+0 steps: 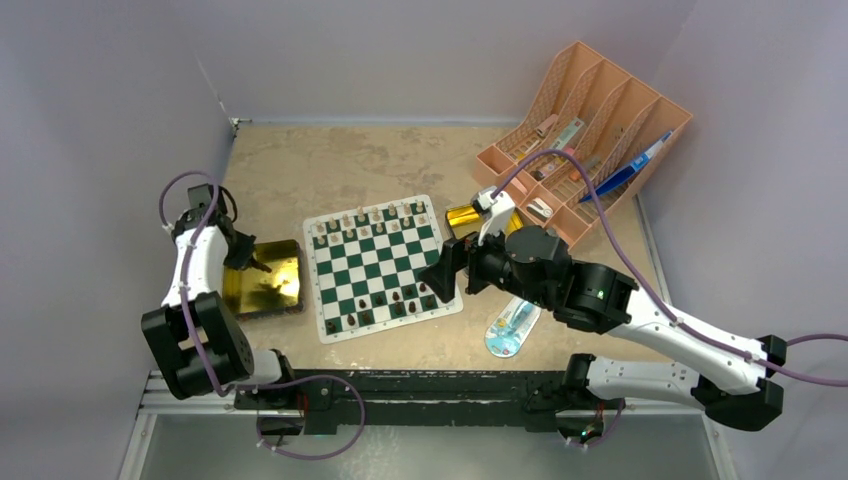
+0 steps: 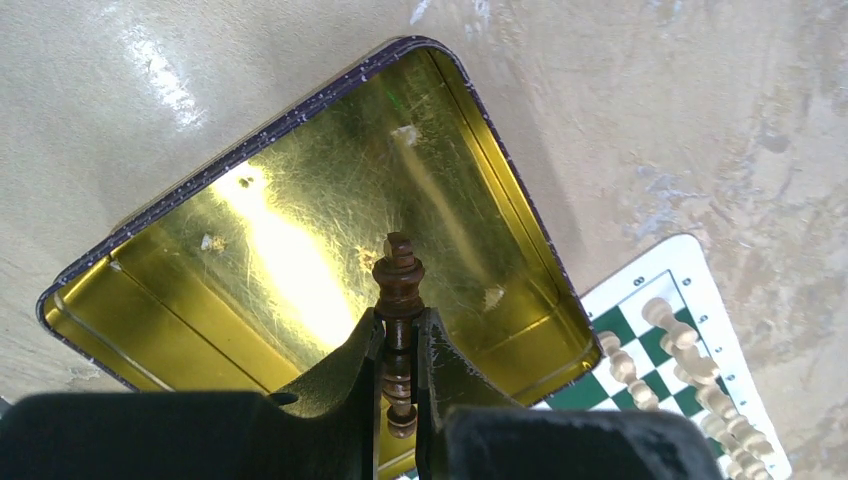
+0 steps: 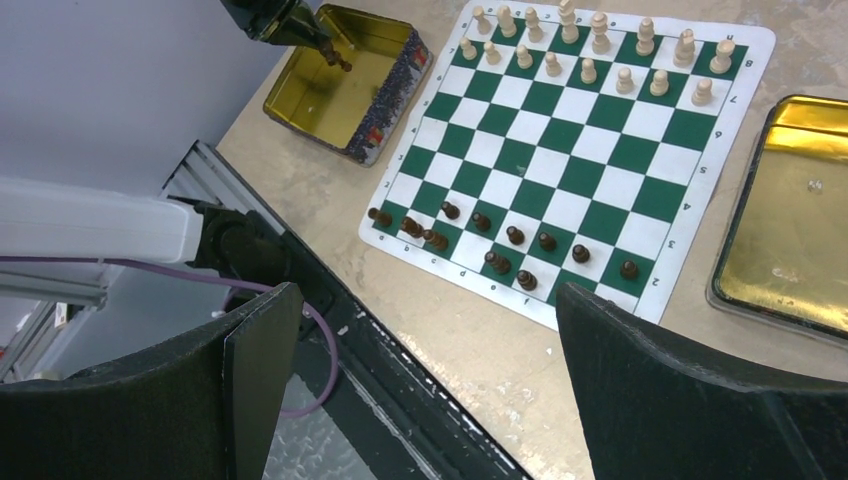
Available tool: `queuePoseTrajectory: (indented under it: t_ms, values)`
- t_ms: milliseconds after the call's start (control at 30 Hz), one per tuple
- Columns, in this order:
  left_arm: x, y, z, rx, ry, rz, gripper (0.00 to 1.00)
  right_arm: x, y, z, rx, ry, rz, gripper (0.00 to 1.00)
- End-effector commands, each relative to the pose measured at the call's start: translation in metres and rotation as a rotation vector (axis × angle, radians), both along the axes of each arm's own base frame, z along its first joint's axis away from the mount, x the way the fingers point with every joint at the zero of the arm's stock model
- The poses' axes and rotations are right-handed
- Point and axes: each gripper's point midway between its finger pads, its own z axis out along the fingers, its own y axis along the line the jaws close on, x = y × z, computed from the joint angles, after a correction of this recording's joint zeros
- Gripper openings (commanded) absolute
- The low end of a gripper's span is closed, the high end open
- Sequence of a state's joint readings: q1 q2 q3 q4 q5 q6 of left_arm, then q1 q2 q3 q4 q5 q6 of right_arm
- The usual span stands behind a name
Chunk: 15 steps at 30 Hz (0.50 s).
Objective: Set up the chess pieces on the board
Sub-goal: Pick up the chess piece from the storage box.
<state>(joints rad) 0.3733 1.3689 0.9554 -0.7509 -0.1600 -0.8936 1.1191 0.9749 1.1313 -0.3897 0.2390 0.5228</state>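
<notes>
Counts. One board, green and white, lay mid-desk and slightly skewed to the desk edges. Light pieces: sixteen, filling the two far rows, eight and eight. Dark pieces on the board: eleven counted, six in the second near row and five in the nearest, with gaps towards the right end of that row. One more dark piece was off the board, clamped between the fingers of the left gripper over the open left tin. It was clear of the tin floor.

Gold tins: two. The left tin sat near the desk's left edge. The right tin sat just beside the board's far right corner and was partly hidden from above by the right arm. One orange rack stood at the far right corner. One oval packet lay near the near edge, right of the board.

The right gripper was spread wide and holding nothing, above the board's near right corner.

Room. Bare desk ran from the board's far edge to the far edge of the desk. A narrower strip ran along the near edge. Only a slim gap separated the left tin from the board.
</notes>
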Motion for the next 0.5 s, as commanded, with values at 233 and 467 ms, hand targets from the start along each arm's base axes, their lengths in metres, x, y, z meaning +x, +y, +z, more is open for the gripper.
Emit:
queuePoseTrajectory:
  t_ms: [233,467]
  values:
    - [0.012,-0.010,0.064,-0.047,-0.138,-0.004,0.00,0.016,0.008,0.021,0.033,-0.020,-0.068,0.99]
    - [0.013,-0.023,0.094,-0.111,-0.165,-0.006,0.00,0.014,0.035,0.037,0.110,-0.030,0.010,0.99]
